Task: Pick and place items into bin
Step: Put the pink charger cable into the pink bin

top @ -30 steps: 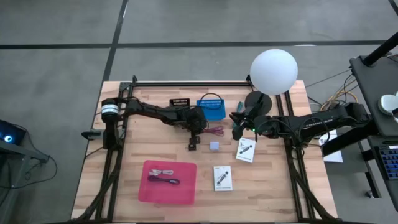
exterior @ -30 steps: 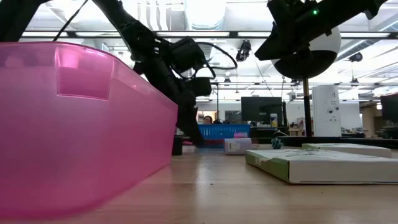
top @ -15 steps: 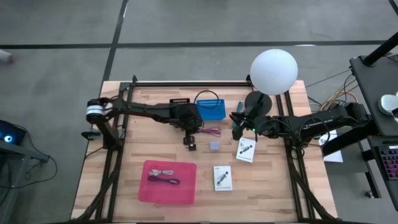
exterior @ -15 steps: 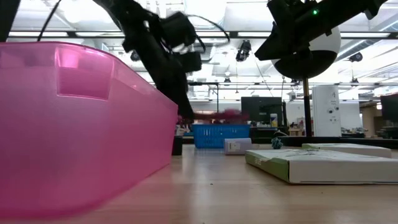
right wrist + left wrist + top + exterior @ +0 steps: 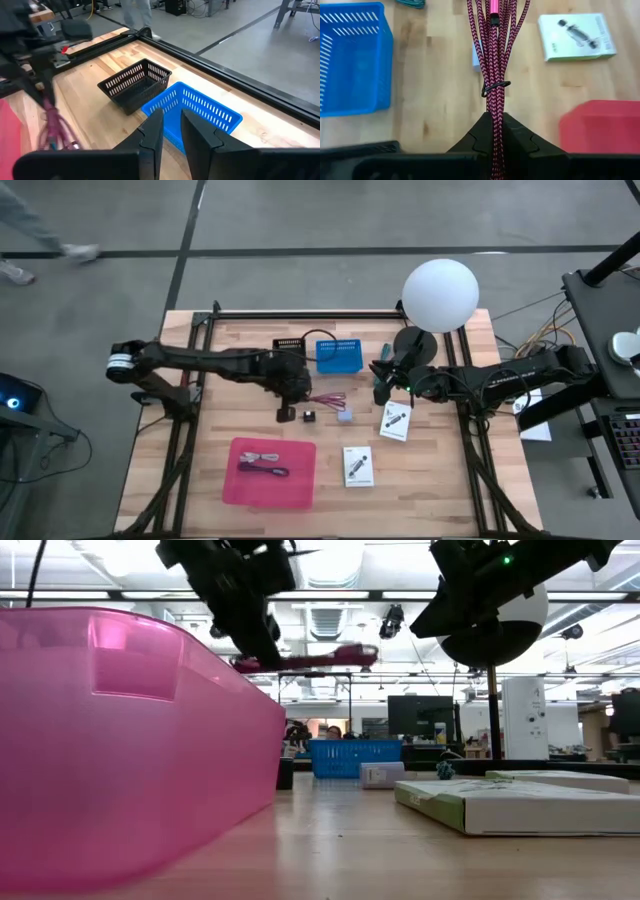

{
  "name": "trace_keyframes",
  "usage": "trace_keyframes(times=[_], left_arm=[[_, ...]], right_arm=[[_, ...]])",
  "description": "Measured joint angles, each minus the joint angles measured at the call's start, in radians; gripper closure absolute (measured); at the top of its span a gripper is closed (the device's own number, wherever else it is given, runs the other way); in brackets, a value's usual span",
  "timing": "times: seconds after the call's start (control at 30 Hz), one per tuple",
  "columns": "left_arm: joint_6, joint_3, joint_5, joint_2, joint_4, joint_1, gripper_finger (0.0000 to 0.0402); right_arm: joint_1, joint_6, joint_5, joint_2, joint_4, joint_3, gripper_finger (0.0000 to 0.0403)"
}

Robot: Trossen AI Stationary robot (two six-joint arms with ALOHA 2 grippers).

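My left gripper [image 5: 296, 391] hangs above the table's middle, shut on the maroon braided cable [image 5: 328, 398], a bundle bound with a thin tie [image 5: 495, 89]. In the low view the cable [image 5: 320, 658] floats well above the tabletop. A black cube [image 5: 308, 417] and a lavender cube [image 5: 345, 415] rest on the wood just below it. Two white cards [image 5: 396, 420] [image 5: 358, 465] lie flat to the right. The teal cable bundle [image 5: 383, 352] lies near the blue basket. My right gripper [image 5: 380, 385] waits over the table's right half, its fingers a narrow gap apart and empty. My left gripper pinches one end of the maroon cable bundle [image 5: 493, 117] between its two fingers, several strands together. The fingers lie along the bundle, which sticks out roughly level beyond the fingertips. The whole cable is lifted clear of the table.
The pink bin [image 5: 240, 445] sits near the table's near edge, left of centre, with a coiled cable and a dark piece inside. A blue basket [image 5: 338, 355] and a black basket [image 5: 289, 345] stand toward the far edge. A white globe lamp [image 5: 440, 295] stands at the far right.
My left gripper, shut on the cable, has risen and drawn back toward the table's left. The cable has gone from lying on the wood beside the blue basket to hanging clear in the air.
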Motion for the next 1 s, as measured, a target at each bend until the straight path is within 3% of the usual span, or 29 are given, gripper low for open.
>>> trace_keyframes(times=[0.67,1.0], left_arm=[[-0.222,-0.006,-0.021,-0.049,-0.197,-0.153,0.0389],[-0.336,-0.007,-0.020,-0.050,-0.212,-0.270,0.0389]], right_arm=[[0.000,0.011,-0.001,0.000,-0.001,0.000,0.0346],[0.000,0.011,-0.001,0.000,-0.001,0.000,0.0346]])
